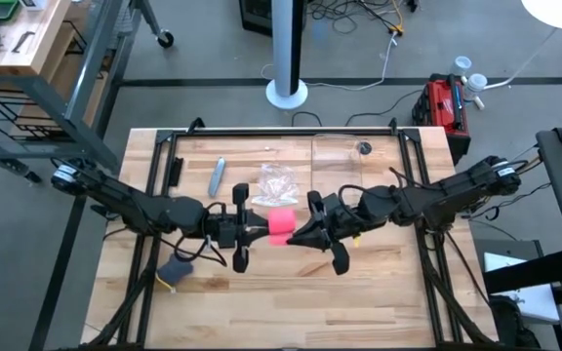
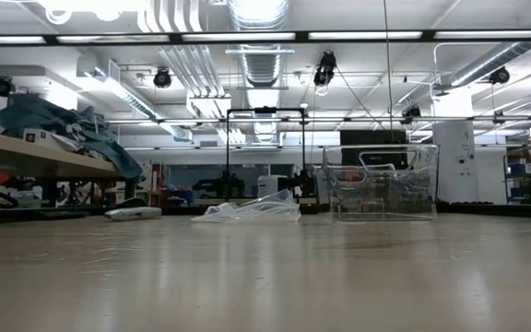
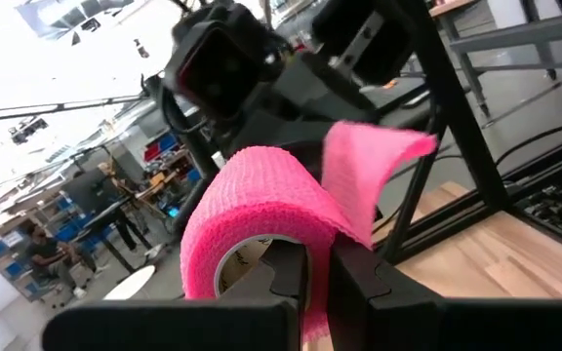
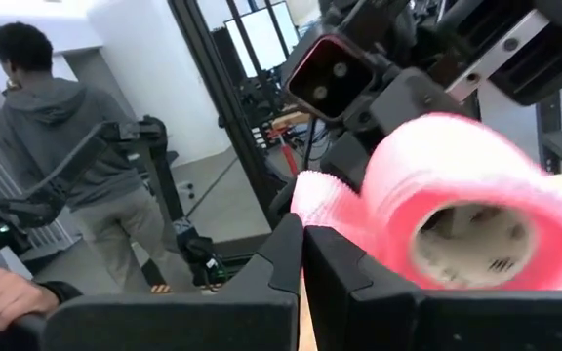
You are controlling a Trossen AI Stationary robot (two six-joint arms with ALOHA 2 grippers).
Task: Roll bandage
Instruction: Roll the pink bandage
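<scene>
High view: I have the bandage (image 1: 281, 223) pinched between left hand (image 1: 247, 230) and right hand (image 1: 305, 230), above the bench (image 1: 379, 283).

Wrist views: left hand clamps the roll; right hand clamps its loose tail, likely for tension.

The bandage (image 1: 281, 223) at frame centre is bright pink; the table (image 1: 379, 283) is light wood; both arms are black.

Bandage (image 1: 281, 223) pink roll at table centre, between left gripper (image 1: 254, 230) and right gripper (image 1: 301, 234), both touching it, fingers closed. Clear plastic bag (image 1: 277, 183) just behind roll. Grey tube (image 1: 217, 176) farther left. Dark lump (image 1: 173, 272) near front-left (yellow bit attached). Wooden table (image 1: 379, 283).
</scene>
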